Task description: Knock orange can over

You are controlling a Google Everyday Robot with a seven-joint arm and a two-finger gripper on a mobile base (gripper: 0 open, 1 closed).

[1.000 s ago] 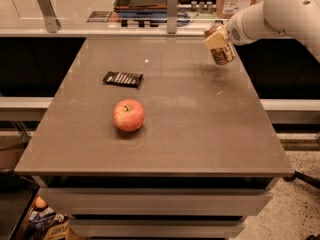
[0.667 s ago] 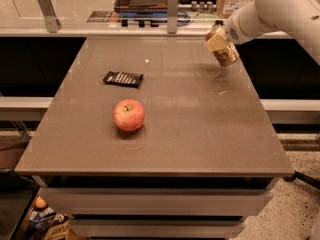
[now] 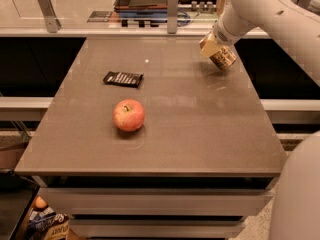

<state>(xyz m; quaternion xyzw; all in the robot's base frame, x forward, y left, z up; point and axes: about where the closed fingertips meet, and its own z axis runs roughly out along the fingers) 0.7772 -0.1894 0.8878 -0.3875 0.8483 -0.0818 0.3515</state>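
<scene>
One apple [image 3: 129,115] and one black wrapper [image 3: 123,78] lie on the bench [image 3: 200,129]. At its far right, the gripper [image 3: 215,50] grips one tilted orange can [image 3: 224,59].

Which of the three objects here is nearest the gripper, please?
The orange can, tilted at the far right of the table, right against the gripper; the apple and black wrapper lie farther left.

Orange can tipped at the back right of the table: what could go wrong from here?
The orange can leans tilted close to the right edge of the table, so once down it might roll off. The gripper, at the table's far right by the can's top, could also just slide it instead of toppling it.
</scene>
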